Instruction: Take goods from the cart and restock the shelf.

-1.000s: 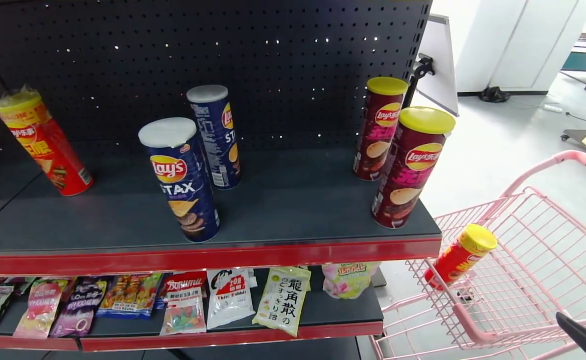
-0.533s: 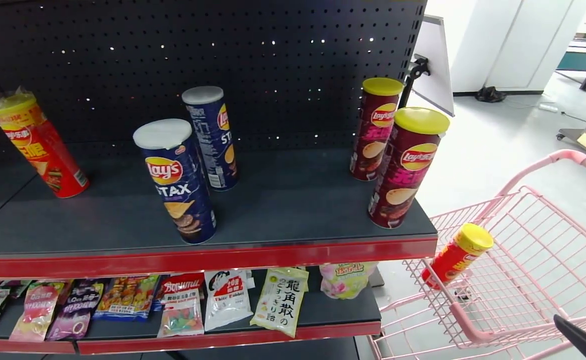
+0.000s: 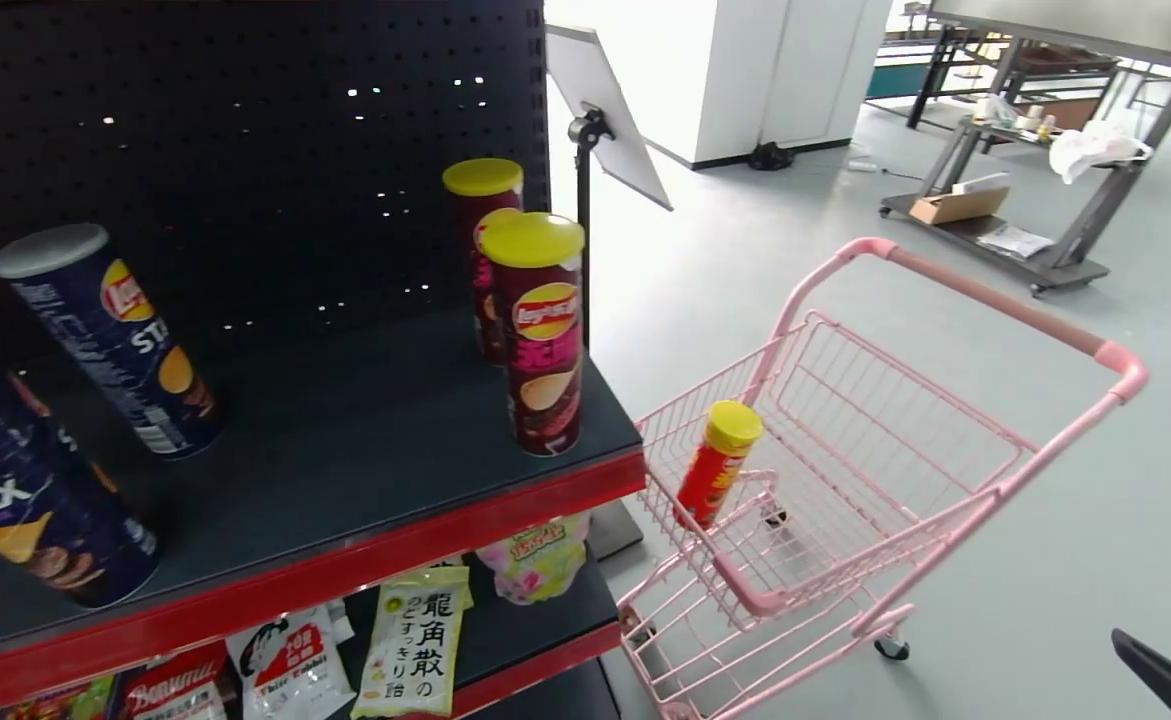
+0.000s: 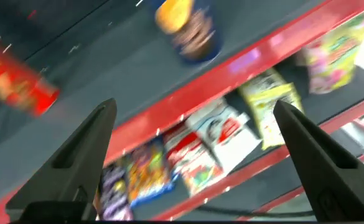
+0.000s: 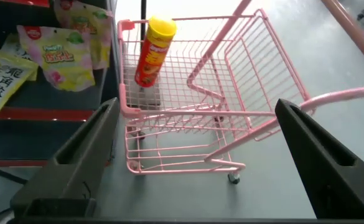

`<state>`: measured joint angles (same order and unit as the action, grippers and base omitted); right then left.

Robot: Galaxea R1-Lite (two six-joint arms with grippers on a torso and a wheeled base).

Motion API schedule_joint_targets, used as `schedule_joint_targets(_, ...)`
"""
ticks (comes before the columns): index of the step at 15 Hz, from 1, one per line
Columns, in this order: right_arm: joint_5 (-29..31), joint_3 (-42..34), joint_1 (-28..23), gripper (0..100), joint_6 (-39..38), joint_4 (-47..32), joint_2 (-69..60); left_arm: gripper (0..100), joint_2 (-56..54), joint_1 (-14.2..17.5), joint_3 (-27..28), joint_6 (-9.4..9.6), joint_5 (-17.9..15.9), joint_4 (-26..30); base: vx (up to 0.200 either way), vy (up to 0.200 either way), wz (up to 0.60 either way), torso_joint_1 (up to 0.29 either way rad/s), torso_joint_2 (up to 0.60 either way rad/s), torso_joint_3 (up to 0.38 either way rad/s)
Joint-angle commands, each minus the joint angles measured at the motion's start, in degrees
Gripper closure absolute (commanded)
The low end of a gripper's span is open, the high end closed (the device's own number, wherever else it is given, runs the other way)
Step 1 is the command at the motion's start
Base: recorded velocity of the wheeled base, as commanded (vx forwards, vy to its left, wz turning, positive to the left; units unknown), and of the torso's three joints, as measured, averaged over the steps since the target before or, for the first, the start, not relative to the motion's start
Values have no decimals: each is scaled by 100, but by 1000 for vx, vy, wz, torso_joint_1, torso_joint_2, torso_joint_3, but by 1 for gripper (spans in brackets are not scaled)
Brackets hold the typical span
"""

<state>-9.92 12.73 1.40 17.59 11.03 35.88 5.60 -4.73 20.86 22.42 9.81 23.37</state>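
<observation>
The red chip can leans in the pink cart beside the shelf, the right pincer spread wide facing it, the left pincer equally wide before blurred, apparently snack bags.

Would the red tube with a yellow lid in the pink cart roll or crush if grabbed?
The red yellow-lidded tube looks rigid; crushing seems unlikely. Round and leaning on the pink wire cart, it may roll if nudged.
</observation>
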Motion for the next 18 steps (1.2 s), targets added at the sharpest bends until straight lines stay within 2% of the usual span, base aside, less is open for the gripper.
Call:
schedule_joint_targets(1, -1, 2, -8, 0, 7, 4, -11, 0, 12, -2, 32, -1, 3, 1, 0, 0, 0, 0, 0, 0)
schedule_joint_targets(6, 8, -7, -149, 0, 7, 4, -46, 0, -6, -2, 120, 8, -6, 1, 0, 0, 0, -37, 78, 50)
schedule_joint_targets(9, 8, -7, -167, 0, 7, 4, -54, 0, -41, -2, 129, 35, -6, 1, 0, 0, 0, -134, 355, 209)
schedule_joint_targets(11, 8, -16, -167, 0, 7, 4, -54, 0, -41, -2, 68, 149, -15, -254, 0, 0, 0, -134, 371, 224)
schedule_joint_targets(18, 8, -165, -167, 0, 7, 4, -37, 0, -41, -2, 120, 149, -76, -315, 0, 0, 0, -157, 454, 281)
